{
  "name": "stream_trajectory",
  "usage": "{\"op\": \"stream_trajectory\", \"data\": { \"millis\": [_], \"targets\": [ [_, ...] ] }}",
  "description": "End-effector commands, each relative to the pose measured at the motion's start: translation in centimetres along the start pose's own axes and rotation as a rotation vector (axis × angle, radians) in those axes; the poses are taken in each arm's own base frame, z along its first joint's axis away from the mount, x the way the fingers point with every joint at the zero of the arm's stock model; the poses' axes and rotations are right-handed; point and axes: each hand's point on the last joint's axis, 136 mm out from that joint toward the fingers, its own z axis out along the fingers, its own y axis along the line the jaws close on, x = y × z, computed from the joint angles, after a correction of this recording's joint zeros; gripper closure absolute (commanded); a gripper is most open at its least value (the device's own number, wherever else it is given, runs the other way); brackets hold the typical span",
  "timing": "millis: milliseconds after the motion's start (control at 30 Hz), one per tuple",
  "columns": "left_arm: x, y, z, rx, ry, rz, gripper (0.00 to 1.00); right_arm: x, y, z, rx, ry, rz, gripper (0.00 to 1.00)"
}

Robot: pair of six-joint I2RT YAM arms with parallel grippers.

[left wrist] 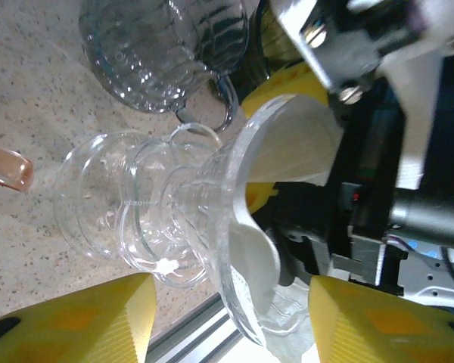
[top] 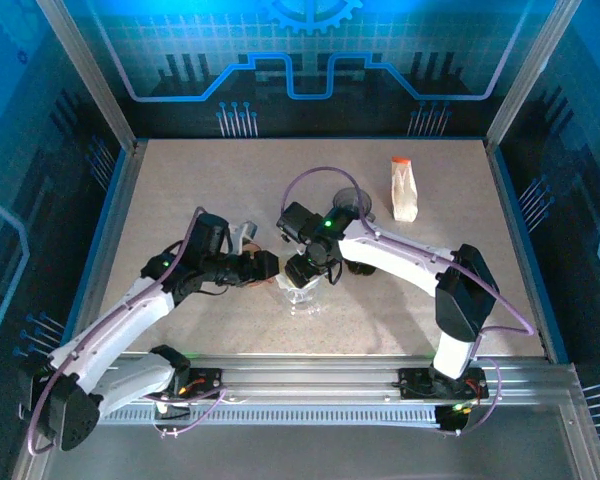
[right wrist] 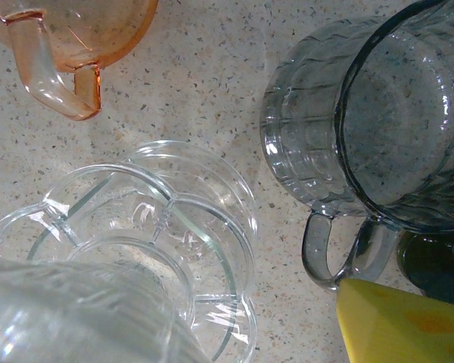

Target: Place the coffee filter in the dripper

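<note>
Sitting partway in the clear dripper's (left wrist: pixel 174 219) mouth, the white filter (left wrist: pixel 295 144) is being let go by the left gripper. The right gripper stands apart around the dripper. The right wrist view shows an empty grey mug (right wrist: pixel 386 113) and a pink cup's (right wrist: pixel 83 30) handle.

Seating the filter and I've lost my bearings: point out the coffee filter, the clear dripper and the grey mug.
coffee filter (left wrist: pixel 291 144), left wrist view, white paper wall.
clear dripper (left wrist: pixel 204 198), left wrist view, glass cone.
grey mug (right wrist: pixel 397 113), right wrist view, inside of the bowl.
</note>
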Motion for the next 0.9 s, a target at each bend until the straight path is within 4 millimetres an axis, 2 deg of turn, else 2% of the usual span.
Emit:
{"op": "stream_trajectory", "data": {
  "millis": [0, 400, 500, 567, 867],
  "targets": [
    [-0.3, 0.7, -0.3, -0.001, -0.03, -0.036, 0.4, 0.5, 0.3, 0.9, 0.023, 0.037, -0.028, 0.27],
    [-0.4, 0.7, 0.5, 0.014, -0.009, -0.018, 0.29, 0.8, 0.6, 1.3, 0.023, 0.05, -0.031, 0.28],
    [-0.6, 0.9, 0.6, -0.002, -0.01, -0.015, 0.29, 0.9, 0.6, 1.4, 0.024, 0.05, -0.03, 0.28],
    [-0.7, 1.1, 0.6, -0.015, -0.011, -0.016, 0.3, 0.9, 0.6, 1.4, 0.024, 0.051, -0.03, 0.28],
    [-0.5, 2.3, 0.0, -0.094, -0.025, -0.019, 0.52, 1.3, 0.5, 1.5, 0.031, 0.059, -0.027, 0.28]
  ]
}}
